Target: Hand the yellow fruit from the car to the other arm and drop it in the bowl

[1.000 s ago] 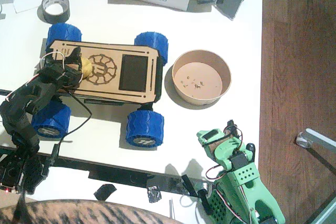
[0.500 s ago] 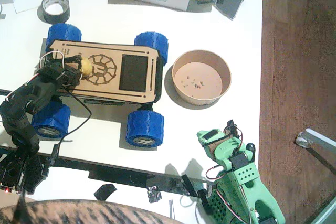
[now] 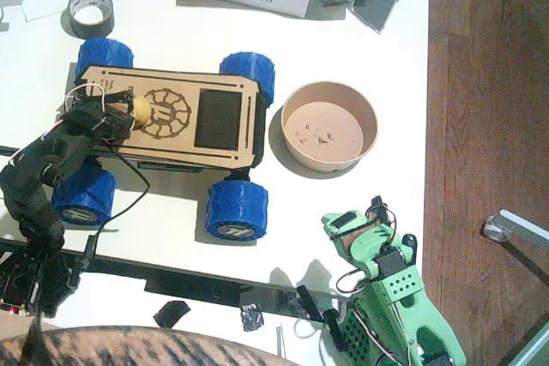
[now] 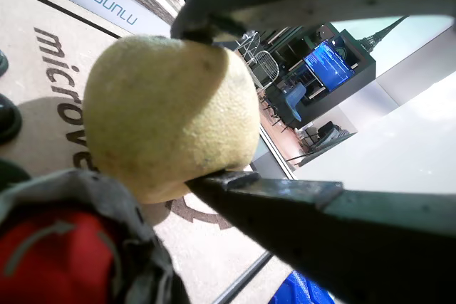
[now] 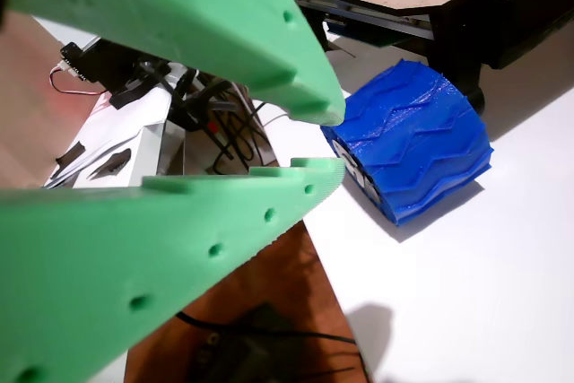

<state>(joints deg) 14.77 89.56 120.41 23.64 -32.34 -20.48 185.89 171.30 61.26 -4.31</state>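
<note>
The left gripper (image 4: pixel 214 105) is clamped on the yellow fruit (image 4: pixel 169 114) over the car (image 3: pixel 176 117); next (I judge) it lifts toward the right gripper (image 5: pixel 318 141), whose jaws stand apart.

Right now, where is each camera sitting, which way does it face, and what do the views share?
Fixed view: overhead, looking down at the table; shows the black left arm and the green right arm.
A wrist view: on the left gripper, facing the yellow fruit between its fingers.
Another wrist view: on the right gripper, low, facing a blue wheel.
All three share the car.
</note>
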